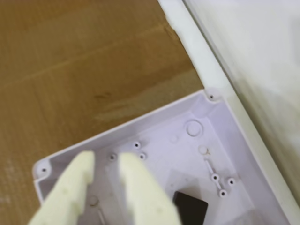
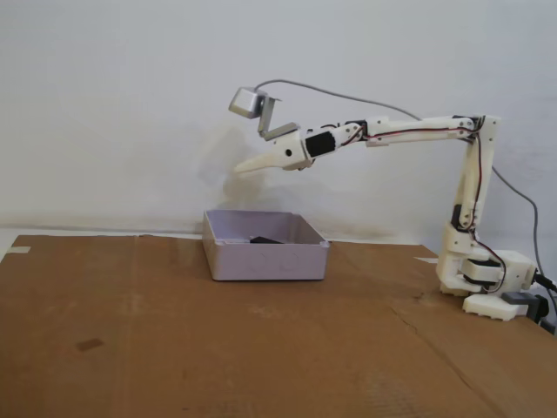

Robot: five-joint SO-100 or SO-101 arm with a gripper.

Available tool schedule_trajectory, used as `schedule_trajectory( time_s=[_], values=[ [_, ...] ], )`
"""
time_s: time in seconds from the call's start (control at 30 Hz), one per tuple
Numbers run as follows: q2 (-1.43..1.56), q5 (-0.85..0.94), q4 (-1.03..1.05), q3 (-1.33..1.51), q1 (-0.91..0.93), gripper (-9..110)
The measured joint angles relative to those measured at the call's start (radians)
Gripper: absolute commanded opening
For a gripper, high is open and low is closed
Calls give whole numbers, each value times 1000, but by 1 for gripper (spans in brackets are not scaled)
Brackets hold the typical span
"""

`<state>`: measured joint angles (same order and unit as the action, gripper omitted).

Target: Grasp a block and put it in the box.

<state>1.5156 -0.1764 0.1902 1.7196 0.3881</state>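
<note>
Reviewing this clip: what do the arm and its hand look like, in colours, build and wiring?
The arm is a slim white plastic build with black servo blocks and red wires along its links, on a white base. The hand has two tapered cream fingers. A grey metallic camera module sits on a bracket above it, trailing a grey cable.

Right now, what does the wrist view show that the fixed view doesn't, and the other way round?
Only the wrist view shows the box's inner floor with its small screw posts, and the gap between the hand's two pale fingers. Only the fixed view shows the whole arm, its base, the grey camera and the box's outer wall. Both show the black block lying inside the box, the empty hand above it, and the cardboard.
</note>
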Motion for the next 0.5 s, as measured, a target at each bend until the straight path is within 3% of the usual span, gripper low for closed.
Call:
schedule_trajectory(
  time_s=[0.5],
  values=[
    [46, 0, 0, 0, -112, 0]
  ],
)
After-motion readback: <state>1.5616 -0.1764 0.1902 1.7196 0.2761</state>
